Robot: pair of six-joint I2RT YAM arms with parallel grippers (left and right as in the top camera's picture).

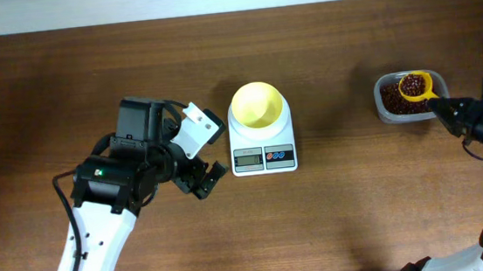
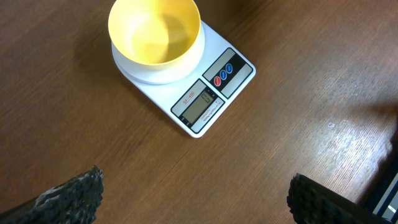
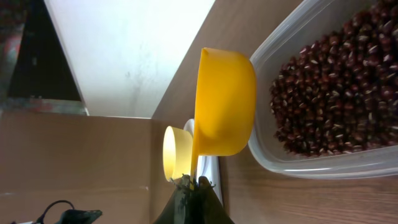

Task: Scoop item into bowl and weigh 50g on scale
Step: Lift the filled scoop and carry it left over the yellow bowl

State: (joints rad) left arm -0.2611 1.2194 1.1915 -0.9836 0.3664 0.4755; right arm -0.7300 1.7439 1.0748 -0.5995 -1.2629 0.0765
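While our left end effector (image 2: 193, 202) hangs with its fingers wide apart, lower left of the scale (image 1: 263, 151) at frame centre, our right end effector (image 1: 448, 110) is clamped on the handle of the scoop (image 1: 414, 85). The scoop carries beans (image 1: 392, 100) over the clear tub (image 1: 386, 116) at far right. The bowl (image 1: 256, 105) sits empty on the scale, on the tabletop (image 1: 362, 213).

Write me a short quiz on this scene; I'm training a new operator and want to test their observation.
1. True or false: the bowl sits beside the scale, not on it.
2. Which hand grips the scoop? A) left B) right
3. Fill in: the scoop sits above a clear tub of ____.
Key: 1 false, it sits on the scale; 2 B, the right hand; 3 beans.
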